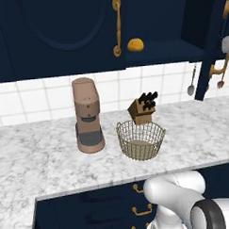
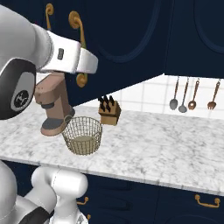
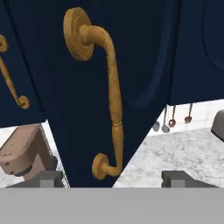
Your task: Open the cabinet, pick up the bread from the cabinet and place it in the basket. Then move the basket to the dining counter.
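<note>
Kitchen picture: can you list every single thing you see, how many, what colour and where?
cabinet: one, dark navy, on the wall, right door swung open
brass handles: long, gold, on the cabinet doors
bread: one, golden-orange, on the open cabinet shelf
basket: one, tan wire, on the marble counter, nothing in it
coffee machine: one, brownish-pink, left of the basket
knife block: one, wooden with dark handles, behind the basket
hanging utensils: four, on the tiled wall
drawers: navy, brass pulls, below the counter
claw: one, dark tips apart, facing a door handle
</note>
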